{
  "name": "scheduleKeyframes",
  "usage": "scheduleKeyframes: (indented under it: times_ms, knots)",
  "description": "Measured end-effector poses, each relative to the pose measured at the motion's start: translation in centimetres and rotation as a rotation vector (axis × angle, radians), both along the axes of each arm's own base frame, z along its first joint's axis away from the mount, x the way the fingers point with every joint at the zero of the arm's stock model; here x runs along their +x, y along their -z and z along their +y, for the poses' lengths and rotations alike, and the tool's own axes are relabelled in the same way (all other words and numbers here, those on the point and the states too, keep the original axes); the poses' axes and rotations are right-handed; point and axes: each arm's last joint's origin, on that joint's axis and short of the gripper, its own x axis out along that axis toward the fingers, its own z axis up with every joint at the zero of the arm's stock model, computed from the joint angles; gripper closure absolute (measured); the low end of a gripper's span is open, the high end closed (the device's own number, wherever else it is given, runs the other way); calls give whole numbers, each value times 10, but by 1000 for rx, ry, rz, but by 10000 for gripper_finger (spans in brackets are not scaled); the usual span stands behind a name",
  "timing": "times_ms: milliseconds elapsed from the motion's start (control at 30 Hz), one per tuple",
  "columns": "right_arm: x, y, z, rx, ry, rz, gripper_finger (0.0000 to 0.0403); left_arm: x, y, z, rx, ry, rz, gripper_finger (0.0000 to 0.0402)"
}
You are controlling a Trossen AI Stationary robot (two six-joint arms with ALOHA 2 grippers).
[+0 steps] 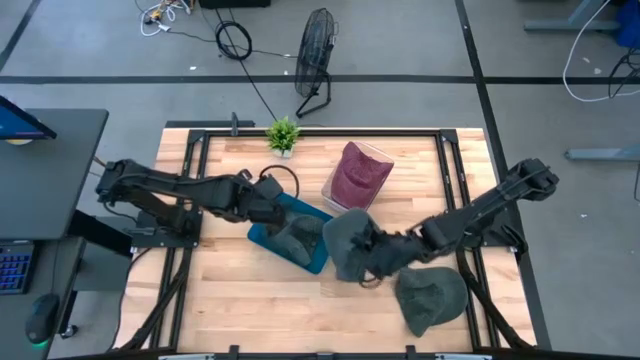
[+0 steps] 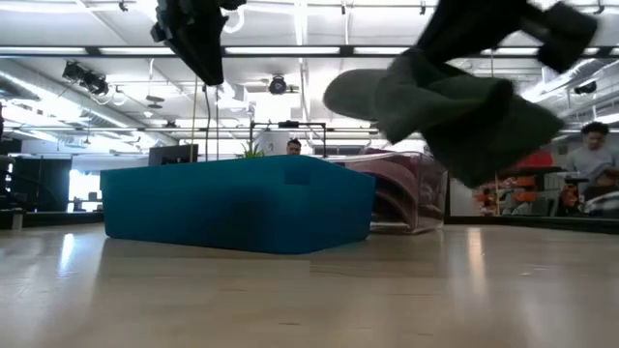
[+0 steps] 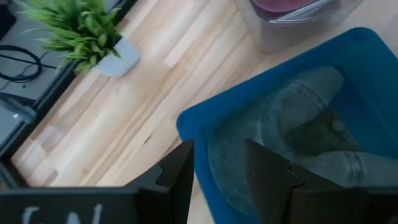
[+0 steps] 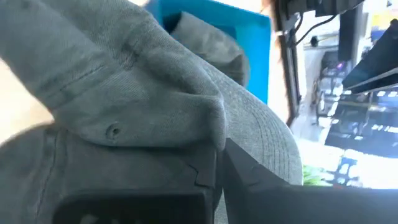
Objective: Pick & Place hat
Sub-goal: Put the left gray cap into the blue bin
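Note:
My right gripper (image 1: 368, 252) is shut on a grey-green cap (image 1: 343, 240) and holds it in the air just right of the blue bin (image 1: 318, 262); the low view shows the cap (image 2: 455, 106) clear of the table. A second grey cap (image 3: 292, 137) lies inside the bin. A third grey cap (image 1: 430, 296) rests crown-up on the table near the right front. My left gripper (image 3: 217, 155) is open and hovers over the bin's left corner (image 3: 186, 121), touching nothing. My right gripper pinches the cap's crown (image 4: 186, 134) between its two fingers, where the cloth bunches into folds by the brim. The fingers come in from the table's right, slanting down. The cap is lifted clear, its brim (image 4: 267, 146) pointing toward the bin.
A clear container holding a maroon cap (image 1: 355, 175) stands behind the bin. A small potted plant (image 1: 283, 135) sits at the far edge. Bare wood lies open along the near left of the table (image 1: 240, 300). People are in the room beyond the table.

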Motion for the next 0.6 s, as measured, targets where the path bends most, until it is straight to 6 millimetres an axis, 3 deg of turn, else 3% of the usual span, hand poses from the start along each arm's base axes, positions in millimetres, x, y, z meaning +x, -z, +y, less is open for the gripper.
scheduleKeyframes:
  times_ms: [267,600]
  knots:
    - [31,-18,-39,2,-175,-60,396,-23,-17,-2,21,-60,-63,264]
    - [65,-20,-88,44,-310,-218,397,-48,-41,6,64,-98,-179,264]
